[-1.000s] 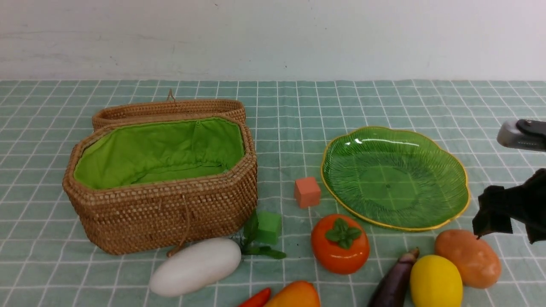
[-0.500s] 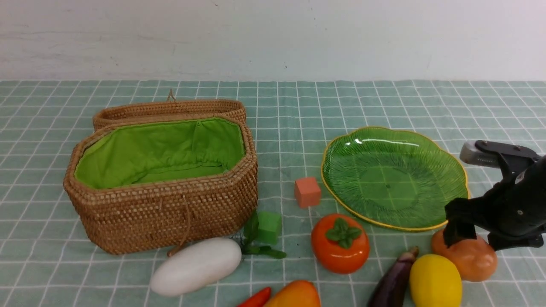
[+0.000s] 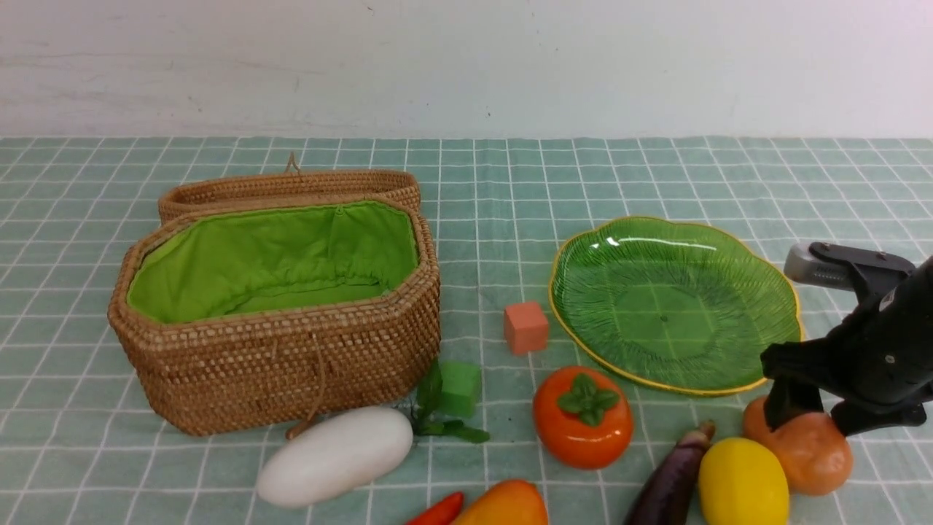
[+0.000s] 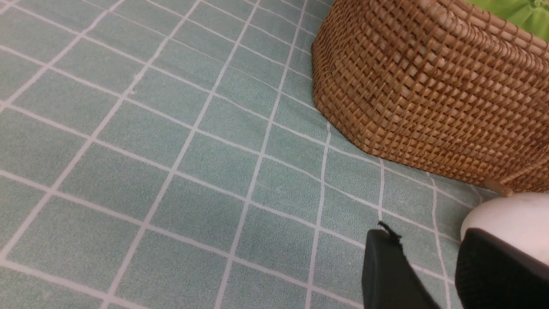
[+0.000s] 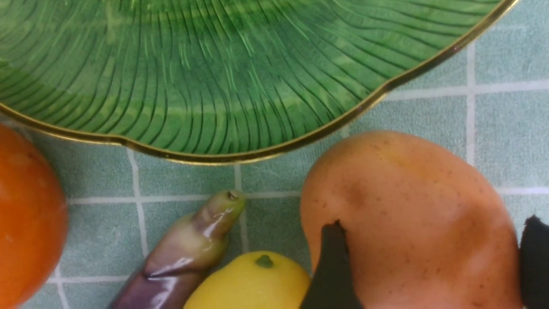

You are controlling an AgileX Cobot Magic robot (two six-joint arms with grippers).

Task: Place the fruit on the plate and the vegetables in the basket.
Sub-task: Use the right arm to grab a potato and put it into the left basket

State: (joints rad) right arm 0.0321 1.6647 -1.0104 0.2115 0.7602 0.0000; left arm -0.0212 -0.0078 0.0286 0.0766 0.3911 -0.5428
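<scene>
My right gripper (image 3: 816, 423) (image 5: 431, 244) is down over the brown-orange potato (image 3: 809, 456) (image 5: 411, 223), one black finger pressed on each side; the potato still lies on the cloth. The yellow lemon (image 3: 743, 481) and purple eggplant (image 3: 670, 481) lie just left of it. The persimmon (image 3: 582, 417), mango (image 3: 503, 504), red pepper (image 3: 437, 510) and white radish (image 3: 335, 456) lie along the front. The green plate (image 3: 674, 302) and the open basket (image 3: 277, 364) hold nothing. My left gripper (image 4: 429, 262) hovers open over the cloth beside the basket (image 4: 429, 86), with the radish (image 4: 510, 219) behind one finger.
A salmon cube (image 3: 525, 328) sits between basket and plate. A green cube (image 3: 459, 386) lies by the basket's front corner, against the radish's leaves. The basket's lid (image 3: 291, 186) lies folded back behind it. A white wall closes off the far side.
My right gripper came in from the right edge, dropped onto the potato, and its fingers narrowed around it. The potato shifted slightly. Everything else stayed put.
</scene>
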